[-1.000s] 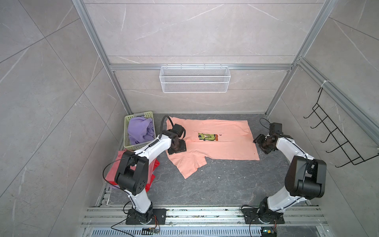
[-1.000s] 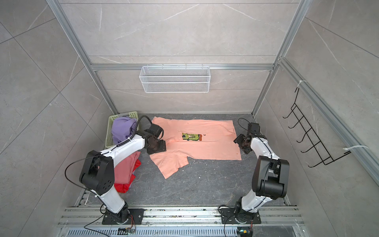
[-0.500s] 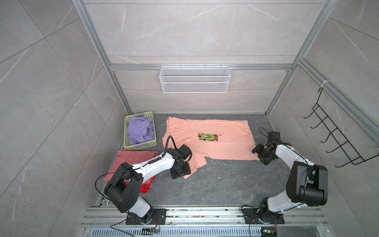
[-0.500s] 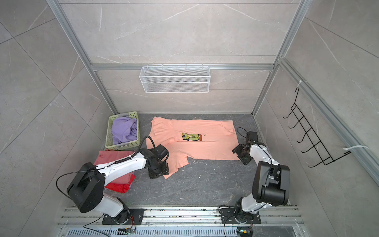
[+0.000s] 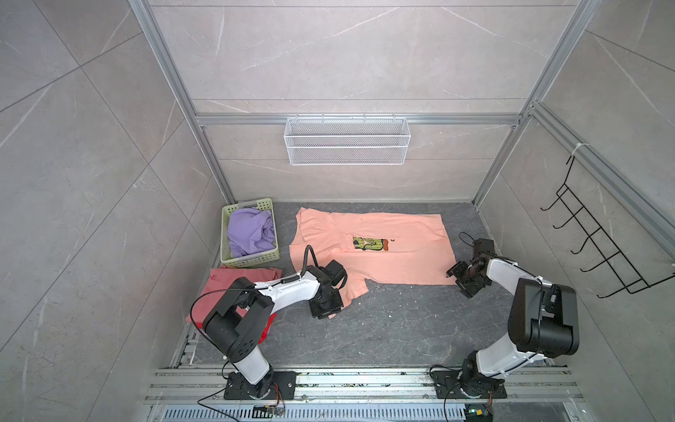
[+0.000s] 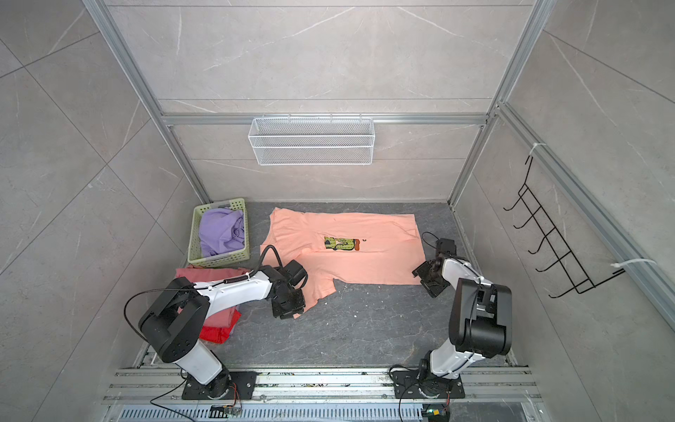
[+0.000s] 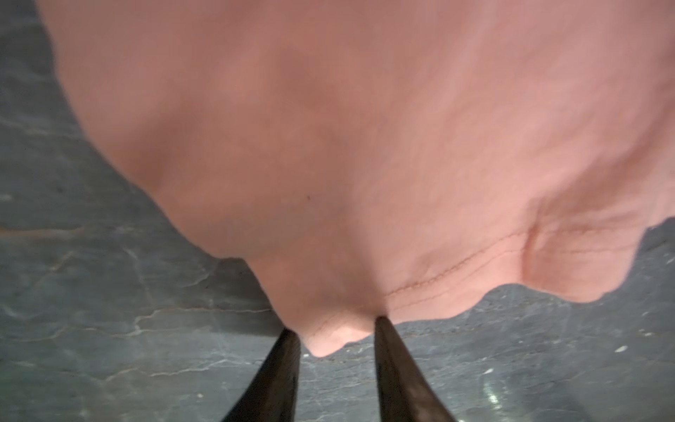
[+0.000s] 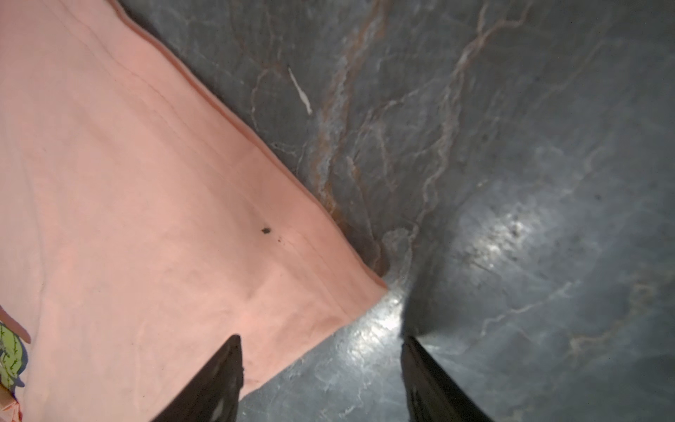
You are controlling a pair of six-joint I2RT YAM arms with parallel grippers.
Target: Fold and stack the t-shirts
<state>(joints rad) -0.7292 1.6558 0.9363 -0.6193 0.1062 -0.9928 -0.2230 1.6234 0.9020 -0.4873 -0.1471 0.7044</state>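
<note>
Peach-pink t-shirt (image 5: 394,263) lies spread flat across the rear middle of the dark tabletop (image 5: 383,329). Left gripper (image 7: 338,330) is closing on its near-left sleeve hem, cloth between the fingers. Right gripper (image 8: 321,339) has its jaws apart, straddling the shirt's near-right corner.

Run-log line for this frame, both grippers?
left gripper: jaws straddle sleeve hem of peach t-shirt, grip unconfirmed | right gripper: open over its hem corner | shirt spread on table
</note>
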